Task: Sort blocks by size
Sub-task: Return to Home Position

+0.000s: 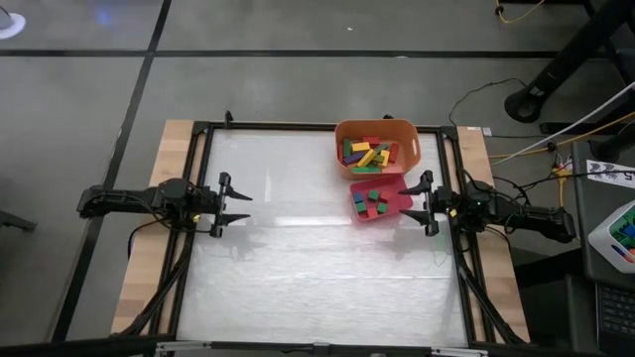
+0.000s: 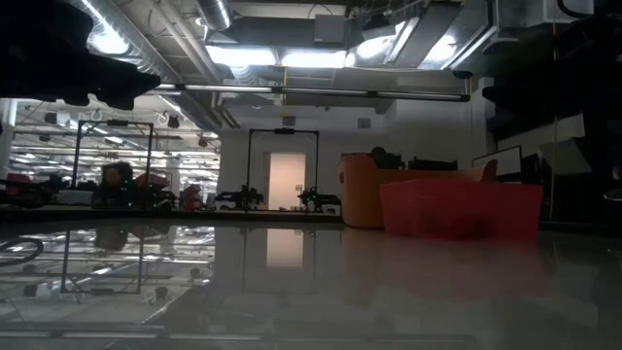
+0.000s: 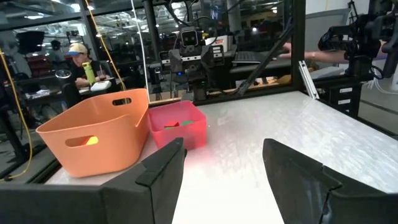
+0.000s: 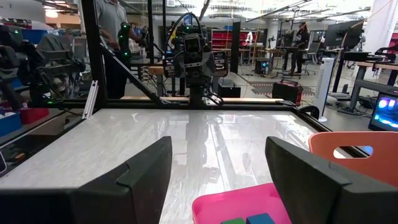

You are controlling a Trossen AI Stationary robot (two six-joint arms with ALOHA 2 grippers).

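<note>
Left gripper [image 1: 248, 207] hangs over the left side of the white table [image 1: 317, 278], fingers spread, holding nothing. Right gripper [image 1: 405, 204] hangs over the right side, likewise spread and empty. At the far right stands the orange bin [image 1: 415, 139], containing long blocks [image 1: 369, 154]. Just beside it, the pink tray [image 1: 399, 204] contains small cubes [image 1: 374, 201], close to the right gripper's tips.

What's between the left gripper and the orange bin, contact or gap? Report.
Apart. The high view shows bare table between the left gripper and the orange bin.
</note>
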